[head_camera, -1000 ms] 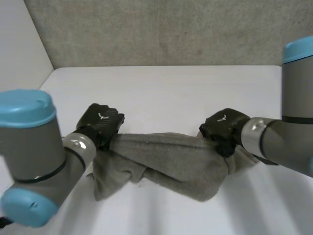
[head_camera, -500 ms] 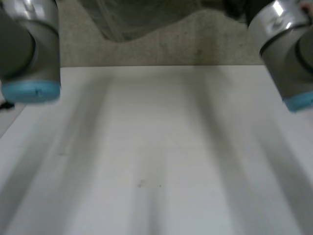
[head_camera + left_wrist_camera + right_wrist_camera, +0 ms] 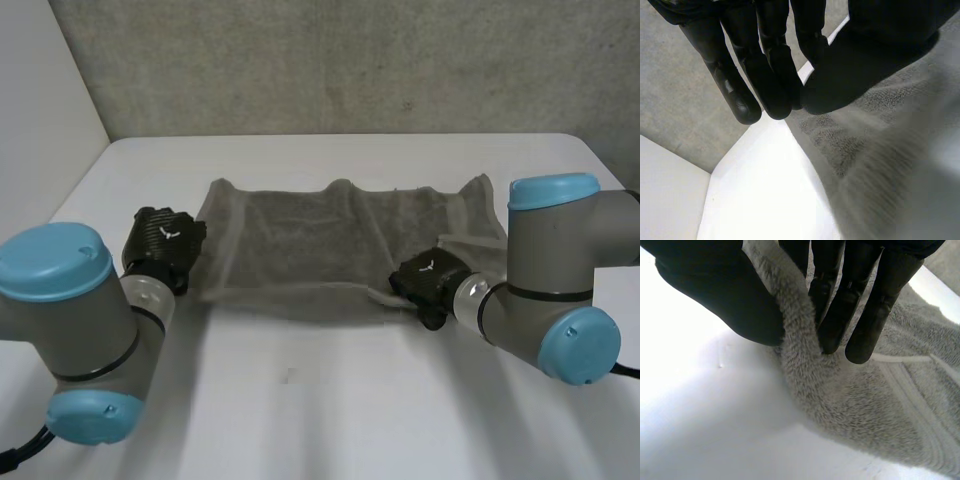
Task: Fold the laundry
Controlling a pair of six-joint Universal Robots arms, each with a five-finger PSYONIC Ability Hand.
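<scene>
Grey towel (image 3: pixel 330 245) lies spread out with its far part on the white table (image 3: pixel 300 410) and its near edge still held up, long side across, a few ripples along its far edge. A pale woven band runs near each short end.

The left hand (image 3: pixel 165 243) is above the table just beside the towel's left short edge. In the left wrist view its fingers (image 3: pixel 770 75) are straight and packed side by side, with the thumb (image 3: pixel 840 75) tip closed against them; the towel (image 3: pixel 880 165) is under the thumb side.

The right hand (image 3: pixel 425 280) is at the towel's near long edge, toward the right end. In the right wrist view a raised ridge of terry (image 3: pixel 805 365) is pinched between the thumb (image 3: pixel 725 295) and straight fingers (image 3: pixel 865 305).

There is a small white mark on the back of each hand, too small to read. A grey concrete wall (image 3: pixel 350 70) stands behind the table.
</scene>
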